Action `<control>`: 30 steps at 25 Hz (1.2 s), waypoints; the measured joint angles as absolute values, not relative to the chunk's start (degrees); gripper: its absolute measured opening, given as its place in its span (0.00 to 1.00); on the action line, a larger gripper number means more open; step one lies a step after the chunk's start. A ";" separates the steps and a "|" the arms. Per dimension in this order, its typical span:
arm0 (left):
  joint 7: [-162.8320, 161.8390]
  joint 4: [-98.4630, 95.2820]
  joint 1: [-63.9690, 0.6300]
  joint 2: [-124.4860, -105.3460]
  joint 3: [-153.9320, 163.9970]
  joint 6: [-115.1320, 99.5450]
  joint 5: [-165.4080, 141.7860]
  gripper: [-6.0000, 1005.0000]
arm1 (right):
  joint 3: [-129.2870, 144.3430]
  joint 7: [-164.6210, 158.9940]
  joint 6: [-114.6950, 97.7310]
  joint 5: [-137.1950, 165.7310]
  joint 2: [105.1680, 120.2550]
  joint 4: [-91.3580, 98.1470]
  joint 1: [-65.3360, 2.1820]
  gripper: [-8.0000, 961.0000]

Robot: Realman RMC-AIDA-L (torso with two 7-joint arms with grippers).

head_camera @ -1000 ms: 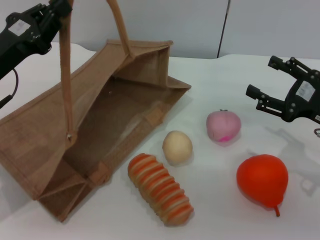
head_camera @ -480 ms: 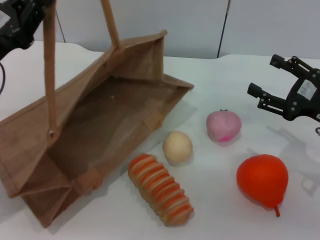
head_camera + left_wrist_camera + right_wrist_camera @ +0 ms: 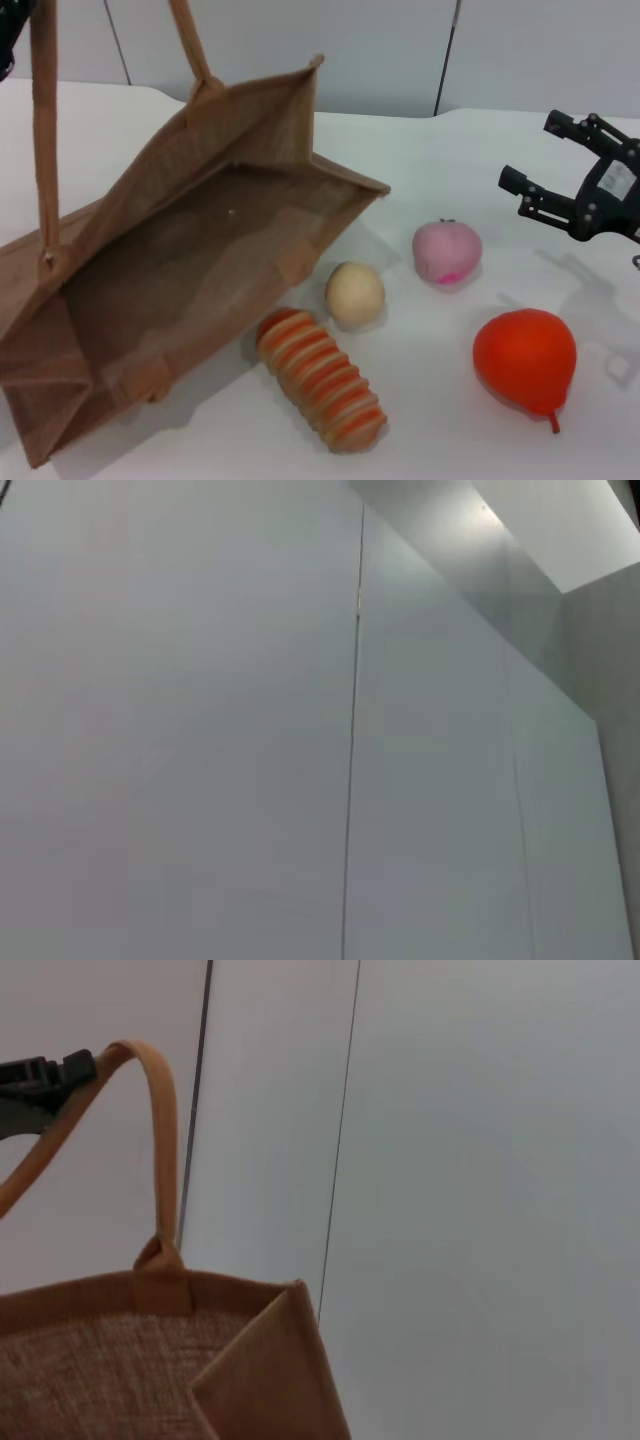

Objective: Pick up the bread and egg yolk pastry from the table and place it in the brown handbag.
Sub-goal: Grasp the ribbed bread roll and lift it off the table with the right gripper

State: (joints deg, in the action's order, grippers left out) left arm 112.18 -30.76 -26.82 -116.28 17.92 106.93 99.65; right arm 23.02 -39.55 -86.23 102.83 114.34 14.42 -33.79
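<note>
The brown handbag (image 3: 200,230) lies tilted on the table's left side, its mouth open toward me. Its handles are pulled up to the top left. My left gripper (image 3: 45,1085) shows in the right wrist view, shut on one handle loop; in the head view only a dark bit of it shows at the top left corner. The bread (image 3: 320,380) lies in front of the bag's lower right edge. The egg yolk pastry (image 3: 354,294) sits just behind it. My right gripper (image 3: 533,152) hovers open and empty at the far right, apart from the foods.
A pink round peach-like item (image 3: 447,251) sits right of the pastry. A red-orange pear-shaped fruit (image 3: 525,360) lies at the front right. The table is white, with a grey panelled wall behind. The left wrist view shows only wall.
My left gripper has pulled the handles up and to the left, almost out of the head view. The bag has tipped more upright and opened wider. The right gripper has hardly moved.
</note>
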 joint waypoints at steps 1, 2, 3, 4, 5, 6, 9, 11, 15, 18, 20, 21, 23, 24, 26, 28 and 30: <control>112.22 -30.76 -26.77 -116.28 17.90 106.75 99.72 0.10 | 23.02 -39.55 -86.22 102.86 114.34 14.41 -33.82 0.92; 112.33 -30.73 -26.73 -116.28 17.63 106.53 99.72 0.10 | 23.06 -39.55 -86.25 102.91 114.34 14.41 -33.88 0.92; 112.44 -30.65 -26.71 -116.28 17.30 106.35 99.69 0.10 | 23.14 -39.55 -86.34 102.97 114.34 14.41 -33.94 0.92; 112.60 -30.54 -26.71 -116.28 16.72 106.08 99.51 0.10 | 23.28 -39.56 -86.57 103.06 114.34 14.41 -34.02 0.92; 112.68 -30.48 -26.70 -116.28 16.23 105.85 99.34 0.10 | 23.60 -39.59 -86.77 103.16 114.34 14.42 -34.07 0.92; 112.74 -30.47 -26.68 -116.28 15.97 105.64 99.24 0.10 | 23.98 -39.64 -87.01 103.23 114.34 14.42 -34.14 0.92; 113.05 -30.45 -26.49 -116.28 15.60 104.42 99.28 0.10 | 26.71 -40.68 -87.58 103.46 114.34 14.41 -34.76 0.92; 113.24 -30.39 -26.38 -116.30 14.82 102.91 99.29 0.10 | 28.79 -42.25 -87.65 104.20 114.35 14.41 -35.55 0.92; 114.48 -29.61 -26.30 -116.38 13.32 100.18 98.95 0.10 | 31.64 -46.17 -87.65 107.94 114.35 14.41 -37.86 0.92; 116.02 -28.52 -26.33 -116.27 12.76 98.34 98.81 0.10 | 32.33 -49.78 -87.65 112.48 114.36 14.64 -40.03 0.92; 116.61 -28.20 -26.36 -116.25 12.66 97.50 98.81 0.10 | 32.40 -52.32 -87.66 115.59 114.60 15.34 -41.24 0.92; 116.71 -28.17 -26.36 -116.25 12.66 97.25 98.81 0.10 | 32.43 -53.38 -87.68 116.87 114.82 15.86 -41.70 0.92; 116.77 -28.15 -26.37 -116.25 12.65 96.80 98.90 0.10 | 32.46 -55.50 -87.75 119.56 115.29 16.80 -42.66 0.92; 116.77 -28.15 -26.38 -116.25 12.65 96.64 98.97 0.10 | 32.48 -56.53 -87.78 120.79 115.43 16.97 -43.21 0.92; 116.78 -28.13 -26.54 -116.25 12.65 96.52 99.07 0.10 | 32.56 -58.70 -87.86 122.81 115.53 17.09 -44.38 0.92; 116.79 -28.14 -26.61 -116.26 12.66 96.39 99.10 0.10 | 32.65 -61.68 -87.89 124.99 115.54 17.12 -45.96 0.92; 116.80 -28.22 -26.66 -116.26 12.66 96.08 99.12 0.10 | 33.10 -63.97 -87.89 126.56 115.58 17.13 -47.53 0.92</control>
